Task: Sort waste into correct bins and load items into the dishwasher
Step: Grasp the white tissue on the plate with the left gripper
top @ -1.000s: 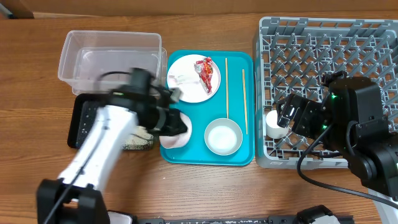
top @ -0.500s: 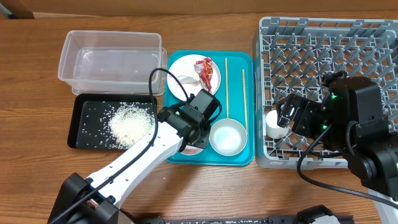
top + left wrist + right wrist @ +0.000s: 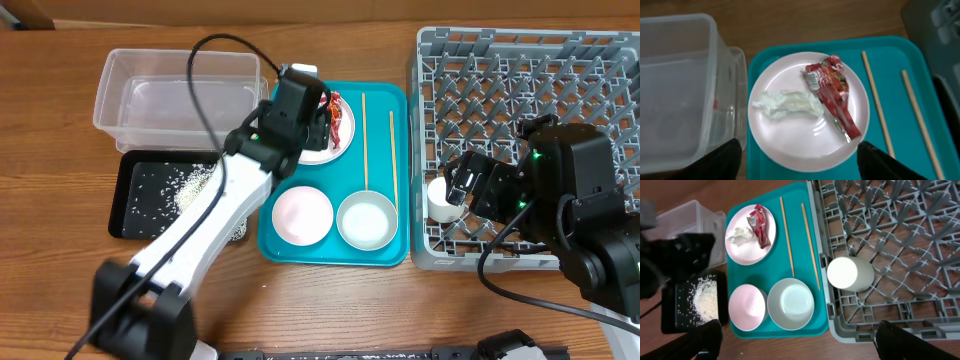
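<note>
The spread-apart left end effector [image 3: 797, 152] is likely risking pinching the napkin [image 3: 787, 102] plus the snack wrapper [image 3: 832, 95] at its 3 o'clock.

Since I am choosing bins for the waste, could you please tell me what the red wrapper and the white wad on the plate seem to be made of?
The red wrapper looks like thin plastic or foil film: glossy, with sharp creases catching light. The white wad looks like soft matte paper tissue, loosely crumpled; thin cloth cannot be ruled out.
</note>
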`<state>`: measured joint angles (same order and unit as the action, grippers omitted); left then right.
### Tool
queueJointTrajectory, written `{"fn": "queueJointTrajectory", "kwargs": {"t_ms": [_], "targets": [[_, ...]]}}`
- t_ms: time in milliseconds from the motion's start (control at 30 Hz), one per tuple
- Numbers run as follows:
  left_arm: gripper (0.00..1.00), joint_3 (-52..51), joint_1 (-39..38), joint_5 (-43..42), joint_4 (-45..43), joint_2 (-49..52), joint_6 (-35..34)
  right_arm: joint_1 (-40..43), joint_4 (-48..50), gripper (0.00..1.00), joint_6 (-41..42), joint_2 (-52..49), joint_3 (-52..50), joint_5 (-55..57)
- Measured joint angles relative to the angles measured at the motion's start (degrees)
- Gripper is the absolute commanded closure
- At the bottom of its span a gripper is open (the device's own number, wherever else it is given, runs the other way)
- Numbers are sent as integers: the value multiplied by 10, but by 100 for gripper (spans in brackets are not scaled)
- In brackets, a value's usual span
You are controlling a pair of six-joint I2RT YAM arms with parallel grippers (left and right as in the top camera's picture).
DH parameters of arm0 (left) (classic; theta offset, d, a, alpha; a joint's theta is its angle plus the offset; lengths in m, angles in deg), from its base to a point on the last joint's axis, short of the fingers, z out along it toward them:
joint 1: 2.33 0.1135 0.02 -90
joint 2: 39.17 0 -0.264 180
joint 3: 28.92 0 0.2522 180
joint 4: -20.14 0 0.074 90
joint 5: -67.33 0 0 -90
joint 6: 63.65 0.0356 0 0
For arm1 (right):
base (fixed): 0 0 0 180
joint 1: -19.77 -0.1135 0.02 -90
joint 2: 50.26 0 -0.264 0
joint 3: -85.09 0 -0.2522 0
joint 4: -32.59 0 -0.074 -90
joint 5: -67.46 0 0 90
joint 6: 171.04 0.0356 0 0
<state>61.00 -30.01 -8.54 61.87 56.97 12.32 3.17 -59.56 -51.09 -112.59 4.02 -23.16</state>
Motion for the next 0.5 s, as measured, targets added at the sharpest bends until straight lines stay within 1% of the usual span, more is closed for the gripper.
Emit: {"fn": "queueJointTrajectory", "kwargs": {"t_ms": [100, 200, 300, 333, 367, 400, 433, 467, 500], "targets": [[19, 0, 1, 1, -41, 59, 24, 0, -2, 0, 0, 0, 0, 0], [20, 0, 0, 1, -79, 123, 47, 0, -2, 0, 0, 0, 0, 0], [23, 0, 0, 7, -100, 176, 60, 0, -10, 0, 0, 0, 0, 0], [28, 0, 0, 11, -105, 185, 63, 0, -12, 0, 0, 0, 0, 0], [36, 0, 0, 16, -110, 194, 66, 0, -14, 0, 0, 0, 0, 0], [54, 0, 0, 19, -116, 201, 70, 0, -17, 0, 0, 0, 0, 0], [69, 0, 0, 22, -120, 207, 73, 0, -20, 0, 0, 0, 0, 0], [81, 0, 0, 25, -122, 211, 71, 0, -20, 0, 0, 0, 0, 0], [88, 0, 0, 27, -124, 213, 72, 0, -21, 0, 0, 0, 0, 0]]}}
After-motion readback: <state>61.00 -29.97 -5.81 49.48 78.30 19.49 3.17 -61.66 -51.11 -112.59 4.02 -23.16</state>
